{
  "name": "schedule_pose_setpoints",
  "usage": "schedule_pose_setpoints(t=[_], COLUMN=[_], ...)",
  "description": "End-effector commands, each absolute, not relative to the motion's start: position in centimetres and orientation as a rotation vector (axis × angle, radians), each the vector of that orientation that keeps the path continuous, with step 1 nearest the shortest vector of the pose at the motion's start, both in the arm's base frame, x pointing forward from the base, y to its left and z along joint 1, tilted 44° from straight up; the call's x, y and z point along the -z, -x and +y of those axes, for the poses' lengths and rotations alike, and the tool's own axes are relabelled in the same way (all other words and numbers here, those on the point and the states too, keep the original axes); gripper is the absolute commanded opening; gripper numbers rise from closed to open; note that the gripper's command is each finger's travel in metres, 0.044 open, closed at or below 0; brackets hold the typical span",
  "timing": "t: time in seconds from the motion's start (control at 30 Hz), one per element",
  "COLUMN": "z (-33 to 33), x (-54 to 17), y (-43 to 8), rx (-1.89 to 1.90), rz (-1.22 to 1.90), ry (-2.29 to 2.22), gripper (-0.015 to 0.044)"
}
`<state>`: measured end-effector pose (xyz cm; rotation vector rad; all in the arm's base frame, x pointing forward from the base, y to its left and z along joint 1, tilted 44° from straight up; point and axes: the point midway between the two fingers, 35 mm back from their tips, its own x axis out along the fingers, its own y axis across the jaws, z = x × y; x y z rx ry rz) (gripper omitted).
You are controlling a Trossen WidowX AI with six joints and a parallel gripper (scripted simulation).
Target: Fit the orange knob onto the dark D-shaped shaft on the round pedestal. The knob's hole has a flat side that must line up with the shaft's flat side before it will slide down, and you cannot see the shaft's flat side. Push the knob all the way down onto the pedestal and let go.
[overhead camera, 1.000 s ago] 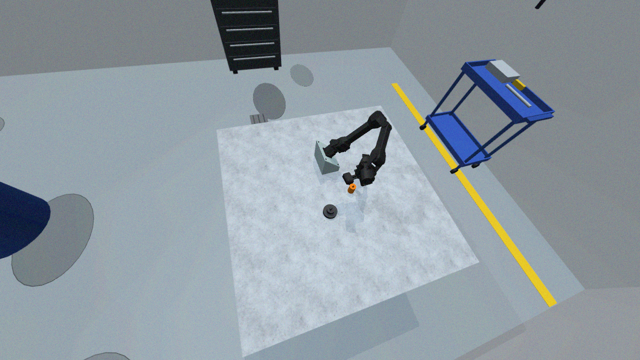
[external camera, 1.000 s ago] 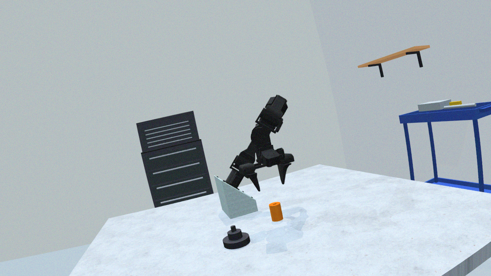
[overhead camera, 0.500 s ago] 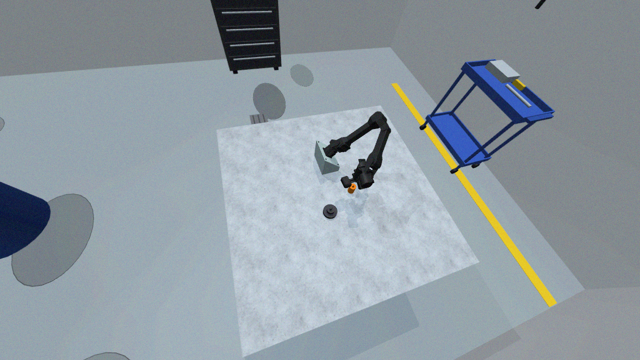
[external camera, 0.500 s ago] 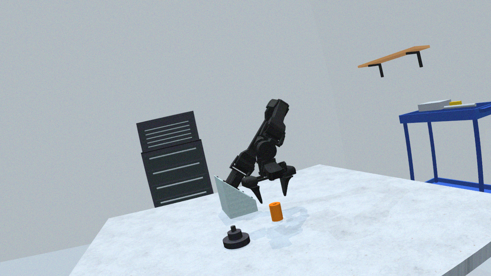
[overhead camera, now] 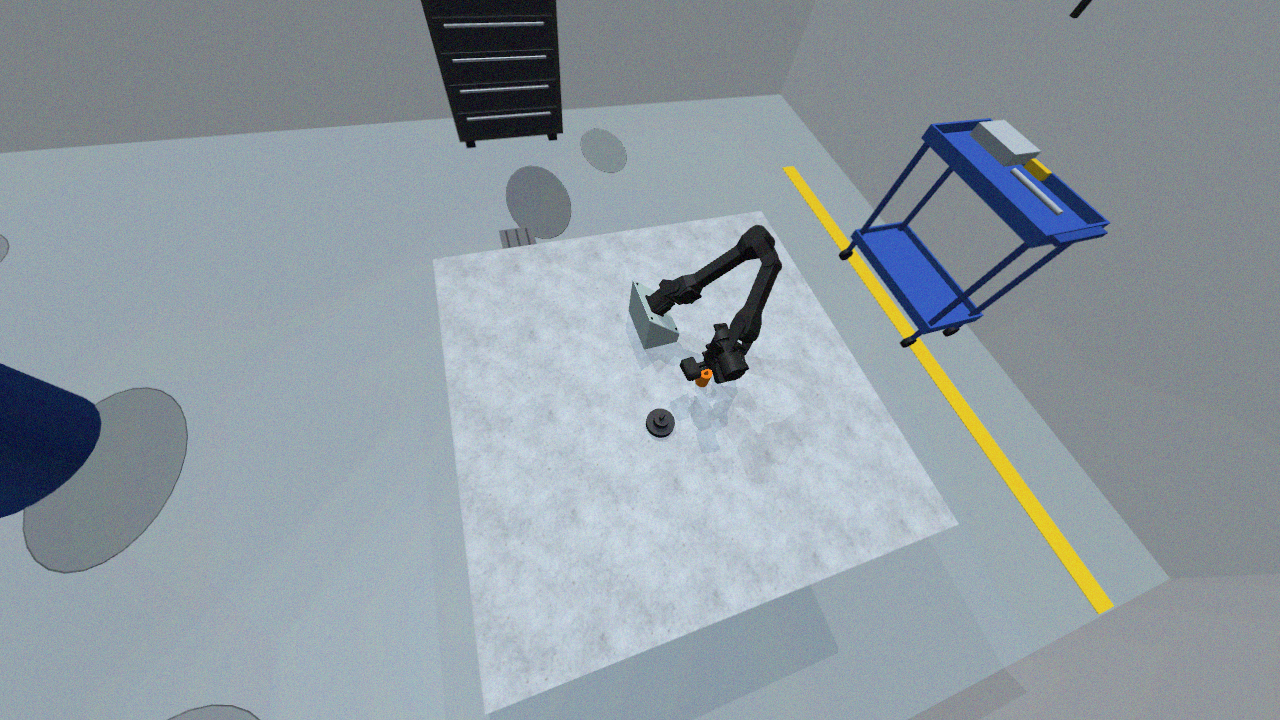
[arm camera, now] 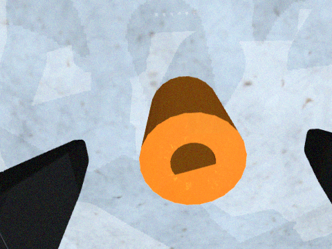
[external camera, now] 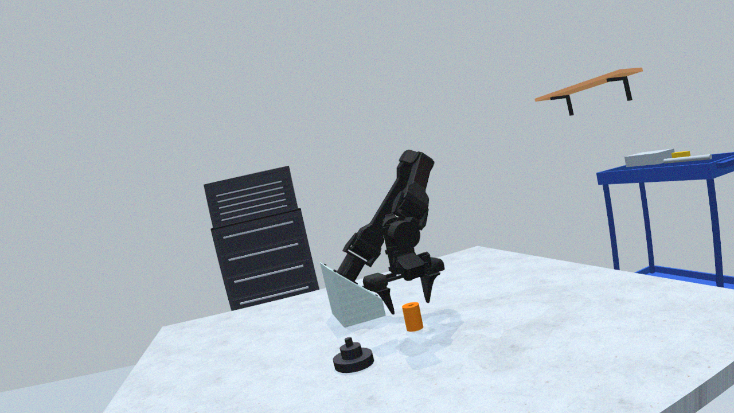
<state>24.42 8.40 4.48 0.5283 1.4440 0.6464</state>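
The orange knob (overhead camera: 703,379) (external camera: 412,318) (arm camera: 194,188) stands upright on the table. In the wrist view its D-shaped hole faces up, with the flat side toward the bottom of the picture, slightly slanted. My gripper (external camera: 410,308) (arm camera: 196,146) is open and empty, pointing down. Its fingertips are spread wide, above and to either side of the knob, and do not touch it. The dark round pedestal (overhead camera: 652,431) (external camera: 352,362) stands apart from the knob, with the bare shaft (overhead camera: 661,417) (external camera: 348,341) upright on it. The shaft's flat side cannot be made out.
The arm's pale green wedge-shaped base (overhead camera: 653,331) (external camera: 354,305) stands behind the pedestal and knob on the pale table (overhead camera: 554,537) (external camera: 513,359). A dark drawer cabinet (overhead camera: 510,71) (external camera: 264,251) and a blue cart (overhead camera: 921,277) (external camera: 656,176) stand beyond the table.
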Motion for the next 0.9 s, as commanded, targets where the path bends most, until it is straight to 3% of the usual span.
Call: schedule_pose_setpoints(t=[0.0, 0.83, 0.87], z=[8.9, 11.6, 11.6], x=[-3.9, -1.4, -1.4], y=[-24.4, -24.1, -24.1], rx=[-0.647, -0.651, -0.651], rz=[1.448, 1.447, 1.447], ry=[-0.538, -0.543, -0.543], gripper=[0.044, 0.044, 0.0414])
